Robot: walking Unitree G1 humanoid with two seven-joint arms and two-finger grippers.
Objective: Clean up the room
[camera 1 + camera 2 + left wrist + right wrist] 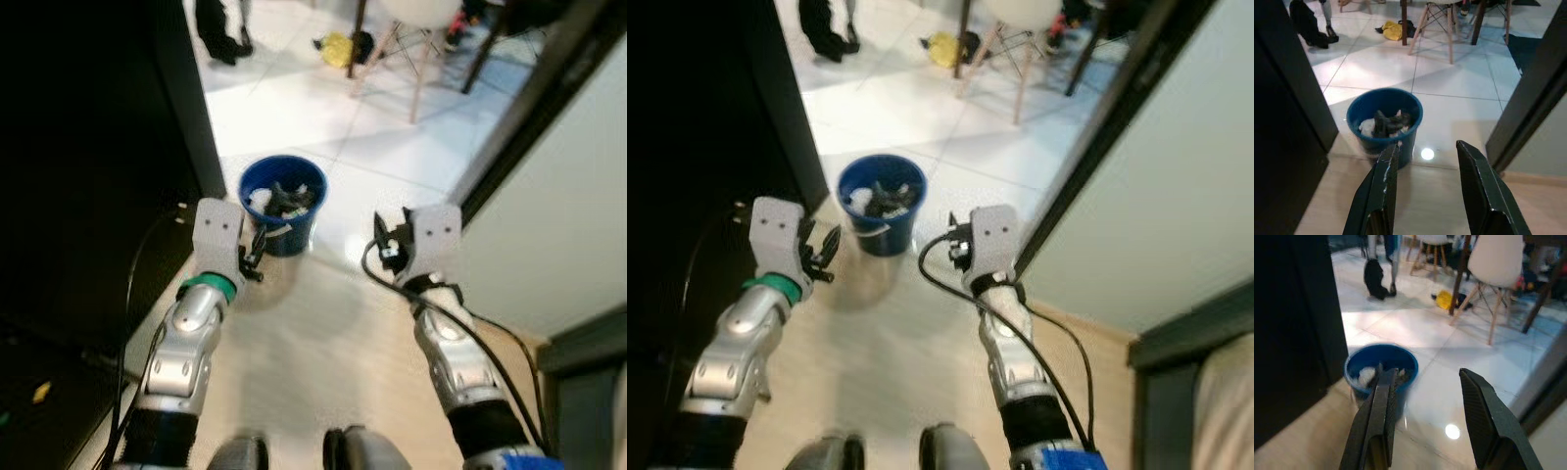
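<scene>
Blue bin (283, 204) beside dark wall edge, both claws spread, empty.

Brightly lit beyond the doorway, with a lamp's glare spot (1427, 153) on glossy white tiles (323, 117); deep shadow along the left; soft blur throughout.

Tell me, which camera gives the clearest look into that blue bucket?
The left wrist view: the blue bucket sits sharp and near, its white and dark contents visible. The right wrist view blurs it behind a finger; the eye views show it smaller, from above.
</scene>
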